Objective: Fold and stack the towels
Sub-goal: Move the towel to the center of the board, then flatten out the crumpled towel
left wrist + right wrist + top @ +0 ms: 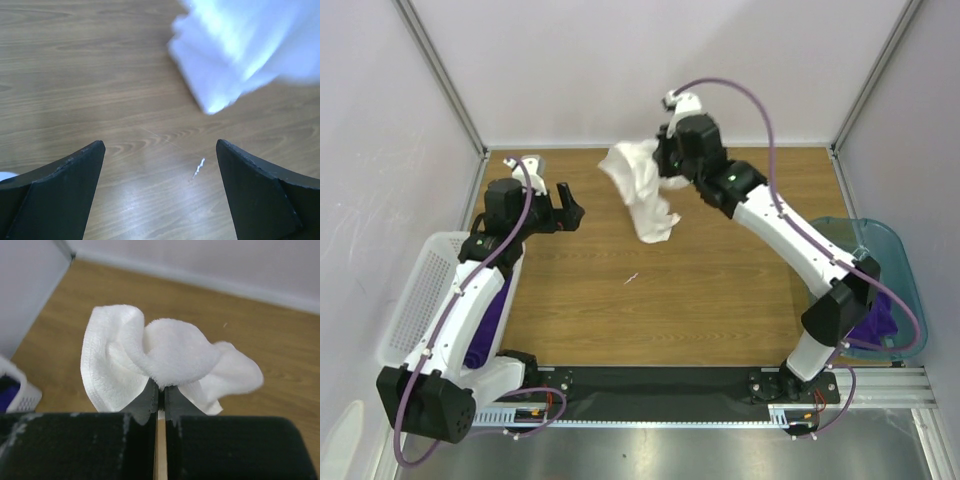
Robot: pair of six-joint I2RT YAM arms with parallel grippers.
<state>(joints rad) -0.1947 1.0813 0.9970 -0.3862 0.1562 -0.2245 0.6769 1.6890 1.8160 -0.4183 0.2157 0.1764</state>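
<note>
Right gripper [161,395] clenched on the white towel [170,357], hanging crumpled over the far middle of the table [700,300]; left gripper [160,145] released, empty. Looks like an early stage: no fold, no stack, purple towels [490,320] lying in the left basket [415,300] and the right bin [898,262].

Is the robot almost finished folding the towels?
No, barely started. Nothing folded or stacked shows on the table. In hand: the right gripper pinches the crumpled white towel; the left gripper is open and empty. Left: purple towels wait in the white basket and teal bin.
</note>
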